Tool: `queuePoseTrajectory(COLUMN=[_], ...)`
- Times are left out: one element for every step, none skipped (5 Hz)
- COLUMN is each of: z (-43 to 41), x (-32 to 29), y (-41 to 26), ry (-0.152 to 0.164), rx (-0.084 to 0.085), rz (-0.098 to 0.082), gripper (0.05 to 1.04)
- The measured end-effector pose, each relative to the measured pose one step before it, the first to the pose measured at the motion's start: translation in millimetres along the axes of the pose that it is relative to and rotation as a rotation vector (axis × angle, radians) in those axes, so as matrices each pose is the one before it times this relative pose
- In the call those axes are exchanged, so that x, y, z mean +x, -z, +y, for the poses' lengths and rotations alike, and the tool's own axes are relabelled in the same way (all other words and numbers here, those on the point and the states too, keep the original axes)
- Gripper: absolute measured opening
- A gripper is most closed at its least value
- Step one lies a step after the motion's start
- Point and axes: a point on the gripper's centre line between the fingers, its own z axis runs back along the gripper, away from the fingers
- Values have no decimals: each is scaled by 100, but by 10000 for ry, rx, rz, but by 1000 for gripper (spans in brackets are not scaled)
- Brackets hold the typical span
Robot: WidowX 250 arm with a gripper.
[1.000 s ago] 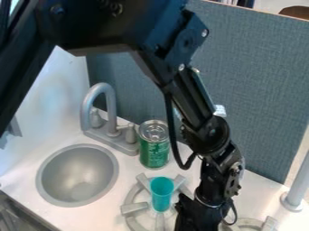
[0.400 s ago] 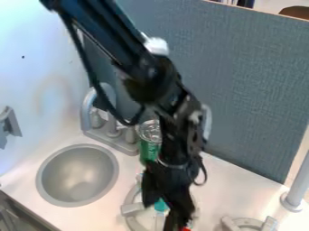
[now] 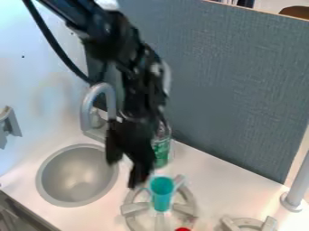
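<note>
"White worktop [image 3: 223, 189] below, I take it. What lies nearest us?"

"A small red thing [image 3: 183, 229], cut by the bottom edge, at the front of a round grey burner [image 3: 134, 208]. A second burner [image 3: 246, 222] sits to the right, also partly cut off. At the lower left is a dark cabinet front [image 3: 18, 215]."

"And on the first burner?"

"A teal cup [image 3: 161, 195], upright, its open mouth facing up."

"Where's the black tool [image 3: 122, 175]?"

"Just beyond the cup and to its left in the view, pointing down, between it and the round grey sink [image 3: 78, 178]. One finger overlaps the sink's right rim; the other ends near the cup's upper left, a sliver of white between them."

"Open or closed?"

"Open: the two fingers stand apart. How wide, exactly, I can't tell, as they're blurred. I see nothing gripped between them."

"Farther back?"

"A green can [image 3: 161, 151] stands behind the tool, partly covered by it. Left of that, the grey faucet [image 3: 98, 92] curves up behind the sink. A grey post [image 3: 297, 184] rises at the right edge, and a grey fitting [image 3: 8, 122] is on the pale left wall [image 3: 42, 76]."

"Beyond all that?"

"A blue-grey panel [image 3: 235, 81], with something brown and rounded [image 3: 296, 11] past its top edge."
</note>
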Motion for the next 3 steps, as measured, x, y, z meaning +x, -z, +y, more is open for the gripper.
queuePoseTrajectory(z=[3675, 1835, 728], x=[3503, 3312, 2251], y=[-246, 388, 103], ry=[-875, -112, -81], rx=[-122, -347, -195], rz=[-386, 169, 102], gripper=[1001, 1001, 1001])
